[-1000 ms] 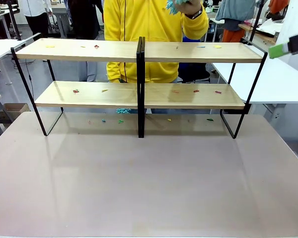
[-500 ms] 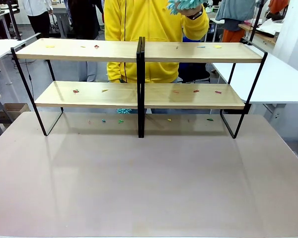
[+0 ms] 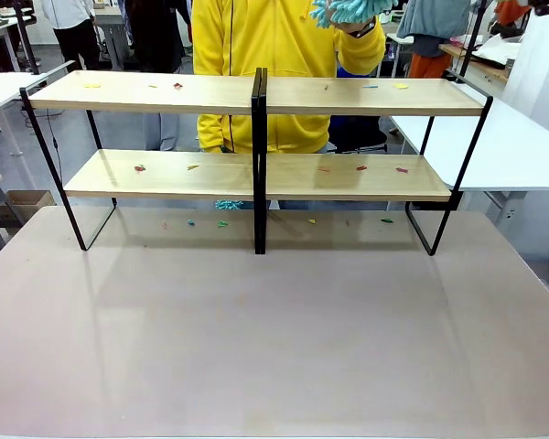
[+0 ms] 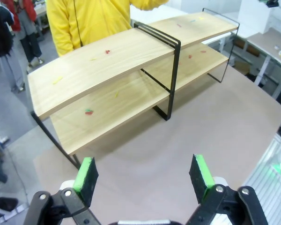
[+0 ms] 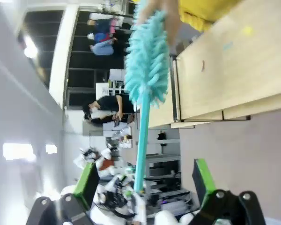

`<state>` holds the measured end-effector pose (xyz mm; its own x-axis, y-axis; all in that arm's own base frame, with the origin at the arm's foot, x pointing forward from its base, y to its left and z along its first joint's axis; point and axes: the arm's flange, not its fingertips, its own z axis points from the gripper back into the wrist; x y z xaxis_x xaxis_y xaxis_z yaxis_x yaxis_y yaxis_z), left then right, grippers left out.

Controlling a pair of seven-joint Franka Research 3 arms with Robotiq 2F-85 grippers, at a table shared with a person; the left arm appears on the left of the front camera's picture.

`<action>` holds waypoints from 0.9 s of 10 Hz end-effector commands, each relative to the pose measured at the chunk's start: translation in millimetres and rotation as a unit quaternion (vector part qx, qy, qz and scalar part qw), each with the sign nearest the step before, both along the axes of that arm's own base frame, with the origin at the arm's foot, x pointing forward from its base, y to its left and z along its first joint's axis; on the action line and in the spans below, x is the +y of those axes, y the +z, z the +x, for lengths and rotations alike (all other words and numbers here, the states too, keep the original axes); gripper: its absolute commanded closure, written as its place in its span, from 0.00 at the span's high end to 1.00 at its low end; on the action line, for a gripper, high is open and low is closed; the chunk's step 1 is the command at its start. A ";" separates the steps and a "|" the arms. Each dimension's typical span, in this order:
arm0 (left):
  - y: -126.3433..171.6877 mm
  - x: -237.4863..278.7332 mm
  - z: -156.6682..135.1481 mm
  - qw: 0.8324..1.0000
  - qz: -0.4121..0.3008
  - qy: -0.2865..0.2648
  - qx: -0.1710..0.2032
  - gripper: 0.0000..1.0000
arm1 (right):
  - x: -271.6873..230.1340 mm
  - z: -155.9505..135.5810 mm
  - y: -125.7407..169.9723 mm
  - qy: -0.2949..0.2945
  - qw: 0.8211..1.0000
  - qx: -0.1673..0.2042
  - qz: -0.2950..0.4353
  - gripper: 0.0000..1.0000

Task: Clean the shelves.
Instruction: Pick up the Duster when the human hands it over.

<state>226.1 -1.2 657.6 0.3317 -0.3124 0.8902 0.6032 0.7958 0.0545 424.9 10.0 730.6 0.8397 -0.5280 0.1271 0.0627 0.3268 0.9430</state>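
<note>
the left gripper (image 4: 145, 171) hangs in front of the shelves (image 4: 112, 61), near their left end and above the table (image 4: 192, 136), its green pads spread wide with nothing between them. the shelves stand on the table, with a person (image 3: 284, 37) in a yellow top just behind them. small coloured scraps (image 3: 177, 86) dot the boards and the table under the lower tier. above the shelves, right of the centre post (image 3: 260, 155), the person's hand (image 3: 357, 26) holds a teal duster (image 3: 348, 9) by its fluffy head. the right gripper (image 5: 143, 180) looks in from the shelves' right side, fingers spread. the duster's handle runs between them, clear of both pads.
</note>
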 end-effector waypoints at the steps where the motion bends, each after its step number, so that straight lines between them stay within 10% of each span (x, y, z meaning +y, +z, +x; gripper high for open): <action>1: 0.2 0.3 -0.5 1.000 0.000 -0.007 -0.003 1.00 | 31.2 48.9 23.2 -0.042 0.995 0.088 0.009 1.00; 9: 0.2 0.3 -0.5 1.000 0.000 -0.007 -0.003 1.00 | 79.6 64.4 -0.3 0.039 0.987 0.147 -0.057 1.00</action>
